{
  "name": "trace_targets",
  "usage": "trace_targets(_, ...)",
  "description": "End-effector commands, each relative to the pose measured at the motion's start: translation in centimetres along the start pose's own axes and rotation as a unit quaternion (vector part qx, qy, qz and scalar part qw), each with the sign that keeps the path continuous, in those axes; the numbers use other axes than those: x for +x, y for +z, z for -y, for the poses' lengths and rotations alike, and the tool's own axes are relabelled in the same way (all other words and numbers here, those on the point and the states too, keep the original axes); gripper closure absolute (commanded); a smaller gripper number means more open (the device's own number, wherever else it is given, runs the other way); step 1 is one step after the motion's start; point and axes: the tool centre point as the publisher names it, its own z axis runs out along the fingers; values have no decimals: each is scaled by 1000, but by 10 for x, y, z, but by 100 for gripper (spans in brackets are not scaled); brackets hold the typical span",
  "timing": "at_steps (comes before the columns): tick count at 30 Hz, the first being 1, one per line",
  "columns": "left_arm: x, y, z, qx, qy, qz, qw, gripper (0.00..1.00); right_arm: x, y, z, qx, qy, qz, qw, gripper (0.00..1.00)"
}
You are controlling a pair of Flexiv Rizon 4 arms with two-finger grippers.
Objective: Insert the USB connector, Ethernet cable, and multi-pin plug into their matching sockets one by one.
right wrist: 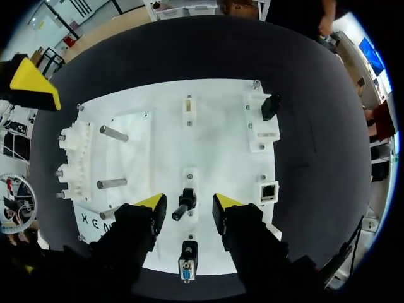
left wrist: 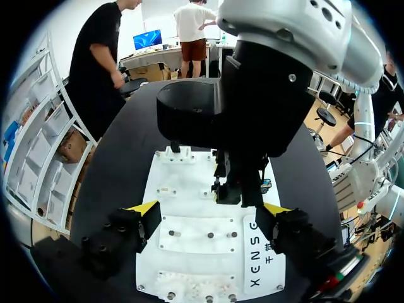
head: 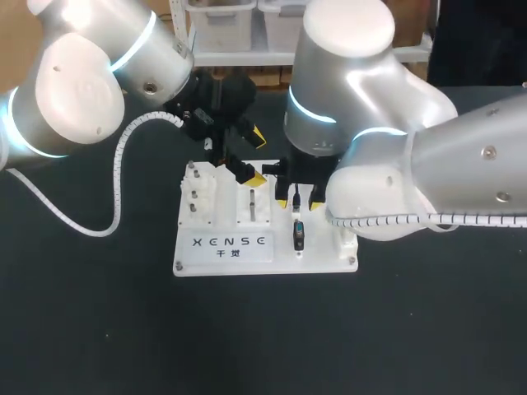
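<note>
Head view, board: the white board point(head: 186, 264) is seen lying mid-surface point(head: 99, 329), with dark surface showing round it on the sides in view
Head view, left claw: the left claw point(head: 252, 156) is held over the board's far part, its fingers apart and nothing between them
Head view, right claw: the right claw point(head: 296, 202) is held low over the board's middle, and its fingers are plainly in view
Head view, room: the two arms are crowded together over the board's far half, so the least room is judged to be there

Left wrist view, left claw: the left claw point(left wrist: 210, 208) is spread wide above the board point(left wrist: 189, 252) and is empty
Left wrist view, right claw: the right claw point(left wrist: 238, 189) is seen just ahead, down at the board

Right wrist view, right claw: the right claw point(right wrist: 189, 202) is parted, and a black plug point(right wrist: 184, 205) is flanked by its fingers with a gap on each side
Right wrist view, plug: it stands tilted in its mount and is judged not yet seated
Right wrist view, Ethernet socket: the Ethernet socket point(right wrist: 268, 190) appears empty near the board's edge
Right wrist view, multi-pin part: the multi-pin part point(right wrist: 187, 264) sits at the board's near edge, under the claw, and whether it is mated cannot be told
Right wrist view, progress: no insertion can be confirmed, so all three are judged left to do
Right wrist view, obstacles: metal pegs point(right wrist: 113, 132) stand well to one side of the plug
</note>
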Motion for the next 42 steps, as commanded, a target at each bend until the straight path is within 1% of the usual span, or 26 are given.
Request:
trace_targets(1,-1,0,-1,1,0,-2,1000,0,-4,1,-3,5,1,1,1000,52)
trace_targets(8,-1,0,-1,1,0,-2,1000,0,-10,1,-3,11,0,7,1000,55)
trace_targets(13,-1,0,-1,1,0,-2,1000,0,-12,1,-3,12,2,6,1000,62)
trace_targets(19,-1,0,-1,1,0,-2,1000,0,-11,1,-4,12,1,6,1000,78)
trace_targets(24,-1,0,-1,1,0,-2,1000,0,-11,1,-4,13,-2,6,1000,93)
trace_targets(25,-1,0,-1,1,0,-2,1000,0,-11,1,-4,13,-2,6,1000,98)
trace_targets(26,-1,0,-1,1,0,-2,1000,0,-11,0,-4,12,-3,6,1000,100)
trace_targets(36,-1,0,-1,1,0,-2,1000,0,-11,-12,-1,-2,-5,13,1000,100)
trace_targets(42,-1,0,-1,1,0,-2,1000,0,-20,-27,8,-17,1,25,1000,100)
